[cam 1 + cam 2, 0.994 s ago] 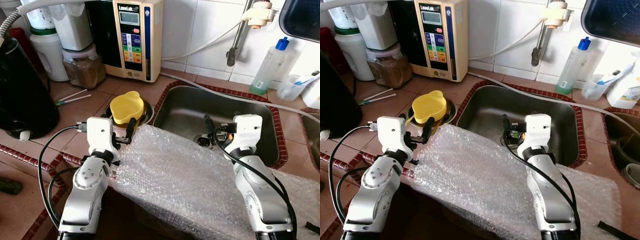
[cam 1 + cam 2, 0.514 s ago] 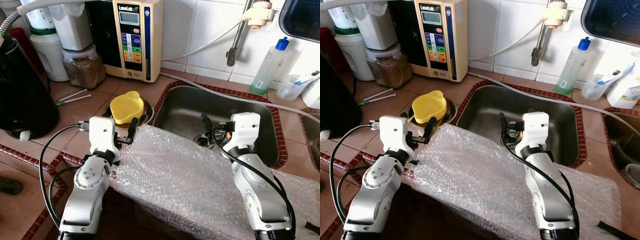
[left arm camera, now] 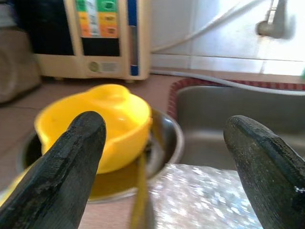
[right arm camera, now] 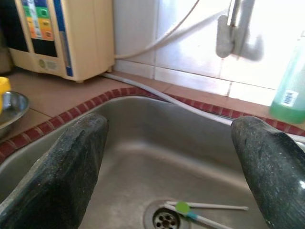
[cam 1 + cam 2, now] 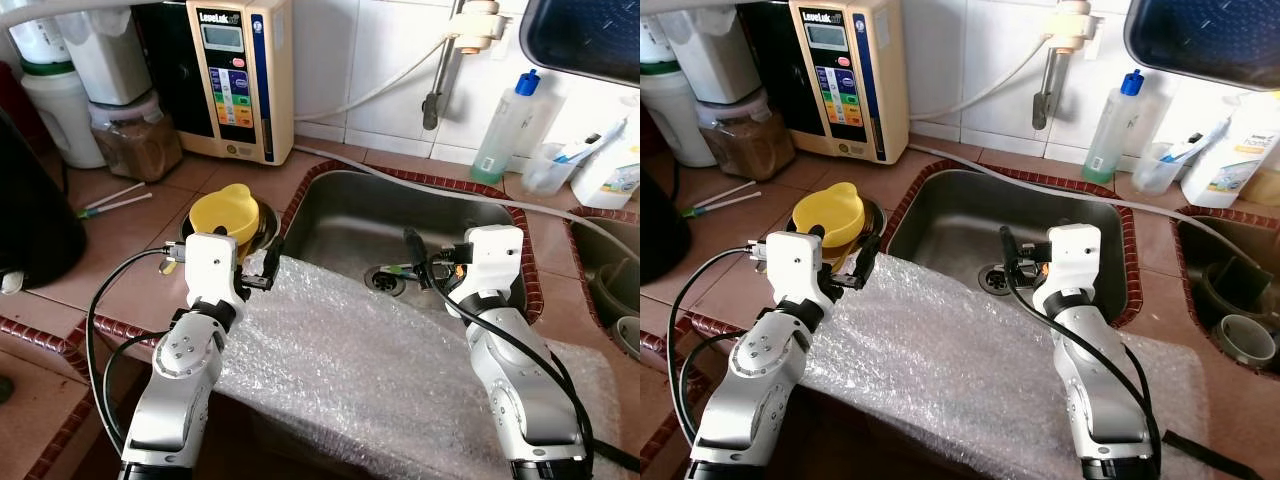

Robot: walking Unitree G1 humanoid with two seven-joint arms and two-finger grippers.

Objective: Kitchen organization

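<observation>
Both arms are up over a big sheet of bubble wrap (image 5: 390,365) that's draped across the front edge of the tiled table (image 5: 130,240) and partly over the sink (image 5: 400,225). The left hand (image 5: 255,270) sits at the wrap's left corner with its fingers spread wide and nothing between them, just short of a yellow cup (image 5: 222,213) that's sitting inside a steel bowl (image 3: 169,138) on the table. The right hand (image 5: 1012,262) hangs over the sink, fingers wide apart too, not holding anything. Down in the sink basin there are two thin white sticks with a green bit lying right by the drain (image 4: 164,219). At the back of the table there's a beige water unit (image 5: 235,75), a jar (image 5: 130,145) with brown stuff in it, and a white tub (image 5: 55,115). Right of the sink you've got a clear bottle (image 5: 505,125) with a blue cap and greenish liquid, plus a small clear cup (image 5: 550,168) with a brush stuck in it.
</observation>
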